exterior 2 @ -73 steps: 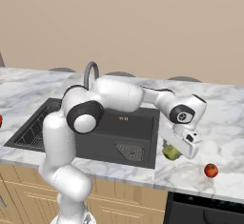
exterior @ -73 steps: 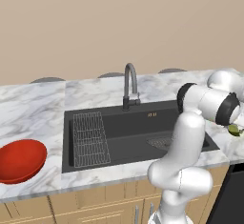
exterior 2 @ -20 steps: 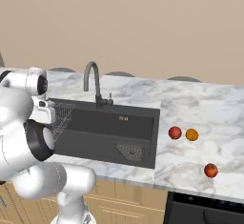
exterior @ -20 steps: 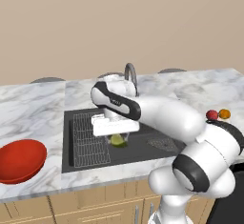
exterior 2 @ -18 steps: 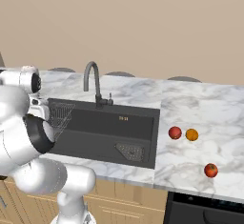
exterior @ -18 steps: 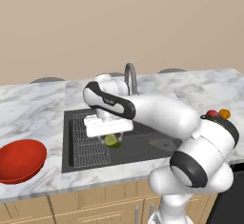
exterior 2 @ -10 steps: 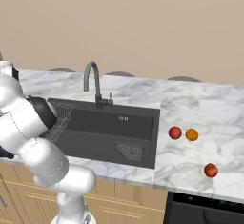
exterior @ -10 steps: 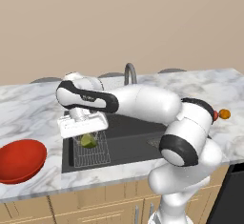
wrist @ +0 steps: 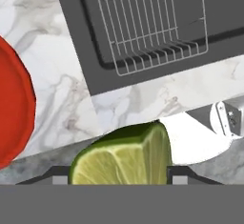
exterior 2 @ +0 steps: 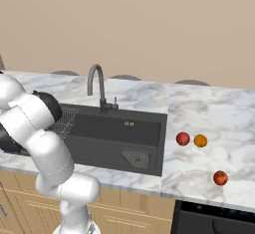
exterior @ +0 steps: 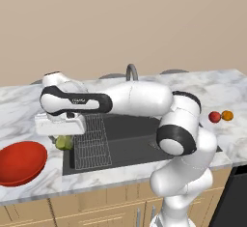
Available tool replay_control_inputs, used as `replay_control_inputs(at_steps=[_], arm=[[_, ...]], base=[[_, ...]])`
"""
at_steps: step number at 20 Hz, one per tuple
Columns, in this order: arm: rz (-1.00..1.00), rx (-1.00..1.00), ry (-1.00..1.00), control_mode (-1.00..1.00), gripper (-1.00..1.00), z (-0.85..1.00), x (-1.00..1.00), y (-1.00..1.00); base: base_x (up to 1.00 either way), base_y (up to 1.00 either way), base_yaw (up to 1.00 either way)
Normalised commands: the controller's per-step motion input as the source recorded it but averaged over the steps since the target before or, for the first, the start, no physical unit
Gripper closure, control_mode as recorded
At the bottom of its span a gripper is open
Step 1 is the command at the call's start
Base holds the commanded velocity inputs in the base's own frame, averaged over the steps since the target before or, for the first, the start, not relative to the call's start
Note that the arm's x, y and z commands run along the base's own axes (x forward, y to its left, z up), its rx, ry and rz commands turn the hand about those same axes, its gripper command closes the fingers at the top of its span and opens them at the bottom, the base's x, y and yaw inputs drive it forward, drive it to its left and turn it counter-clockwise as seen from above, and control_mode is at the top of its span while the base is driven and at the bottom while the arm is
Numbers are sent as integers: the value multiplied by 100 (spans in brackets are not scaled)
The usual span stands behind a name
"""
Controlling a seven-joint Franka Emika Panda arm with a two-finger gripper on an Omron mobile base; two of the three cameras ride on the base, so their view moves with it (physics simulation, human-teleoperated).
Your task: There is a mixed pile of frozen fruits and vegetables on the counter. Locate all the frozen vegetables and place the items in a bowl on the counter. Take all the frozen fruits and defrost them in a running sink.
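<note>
My gripper (exterior: 61,140) is shut on the yellow-green wedge (exterior: 63,143), one of the frozen fruits. It hangs over the left rim of the sink (exterior: 140,141), just right of the red bowl (exterior: 20,161). In the hand view the wedge (wrist: 126,155) sits between the fingertips of the gripper (wrist: 119,176), with the bowl (wrist: 13,108) at the left edge. The pinkish-red ball (exterior 2: 183,138) and the orange ball (exterior 2: 200,140) lie side by side on the marble counter (exterior 2: 209,113) right of the sink (exterior 2: 114,128). The small red ball (exterior 2: 220,177) lies nearer the front edge.
A wire rack (exterior: 92,139) fills the sink's left part, also seen as the rack (wrist: 147,23) in the hand view. The grey gooseneck tap (exterior 2: 97,86) stands behind the basin. My arm stretches across the sink from right to left. A dark appliance (exterior: 240,192) sits at the lower right.
The arm has swung left across the sink with the wedge, from above the rack to the sink's left rim beside the bowl. The three balls have not moved.
</note>
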Motion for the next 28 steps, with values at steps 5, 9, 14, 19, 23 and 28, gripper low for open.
replay_control_inputs(at_steps=[5,9,14,19,23,28], arm=[[-13,0,-4,-100,100,-8,13,81],[-1,-11,3,-100,100,3,24,54],[0,-20,13,-100,100,7,21,53],[-2,-22,1,-100,100,4,11,53],[-5,-16,-1,-100,100,-2,6,41],[-2,-1,-7,-100,100,-29,15,5]], base=[[0,0,0],[0,0,0],[0,0,0],[0,0,0],[0,0,0],[0,0,0]])
